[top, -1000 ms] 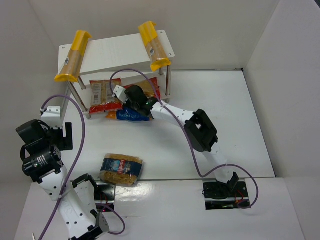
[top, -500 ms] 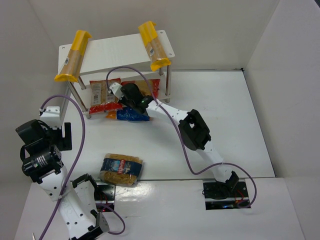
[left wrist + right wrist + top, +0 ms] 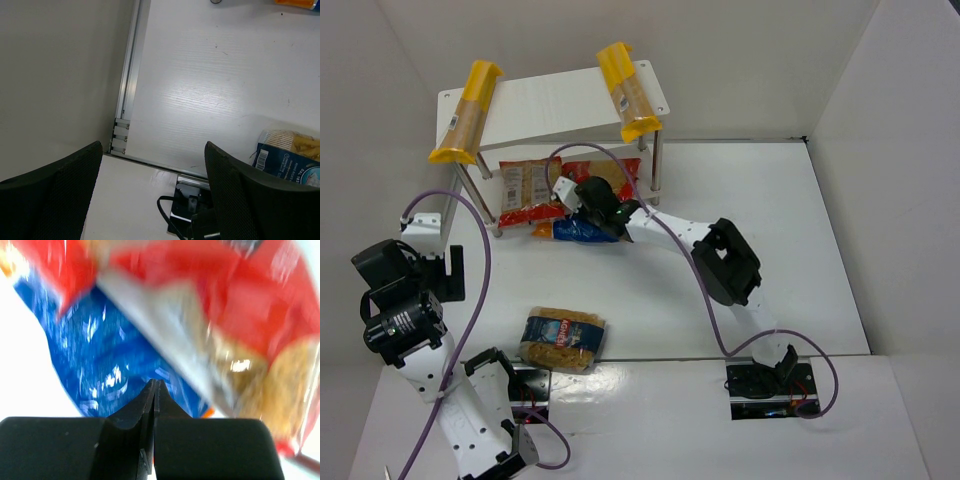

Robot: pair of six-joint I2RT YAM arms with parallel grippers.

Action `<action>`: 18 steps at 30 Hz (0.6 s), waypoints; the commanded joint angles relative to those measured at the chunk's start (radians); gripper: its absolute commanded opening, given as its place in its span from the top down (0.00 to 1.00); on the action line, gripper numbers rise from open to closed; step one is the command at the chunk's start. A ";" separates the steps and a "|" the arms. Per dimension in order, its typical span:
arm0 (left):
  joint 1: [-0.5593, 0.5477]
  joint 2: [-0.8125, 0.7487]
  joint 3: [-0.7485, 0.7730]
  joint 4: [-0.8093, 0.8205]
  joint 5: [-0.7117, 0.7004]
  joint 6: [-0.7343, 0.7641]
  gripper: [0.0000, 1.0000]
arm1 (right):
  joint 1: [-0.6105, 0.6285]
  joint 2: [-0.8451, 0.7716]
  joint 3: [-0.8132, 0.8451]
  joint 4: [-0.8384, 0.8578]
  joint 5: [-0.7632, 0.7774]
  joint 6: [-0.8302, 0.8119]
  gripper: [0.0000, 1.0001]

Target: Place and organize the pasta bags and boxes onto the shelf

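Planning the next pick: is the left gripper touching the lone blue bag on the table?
Apart. The top view shows bare table between the left gripper and the blue bag.

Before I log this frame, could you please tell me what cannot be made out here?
Right wrist view: blur smears the red bag and blue bag; whether the right gripper touches either is unclear.
Top view: the shelf hides the far part of its own lower tier under its top board.
Left wrist view: the frame's right edge cuts off the loose bag.
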 commanded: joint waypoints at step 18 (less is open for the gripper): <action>0.006 -0.007 0.032 0.016 0.072 0.019 0.12 | -0.172 -0.226 -0.338 0.295 0.145 -0.087 1.00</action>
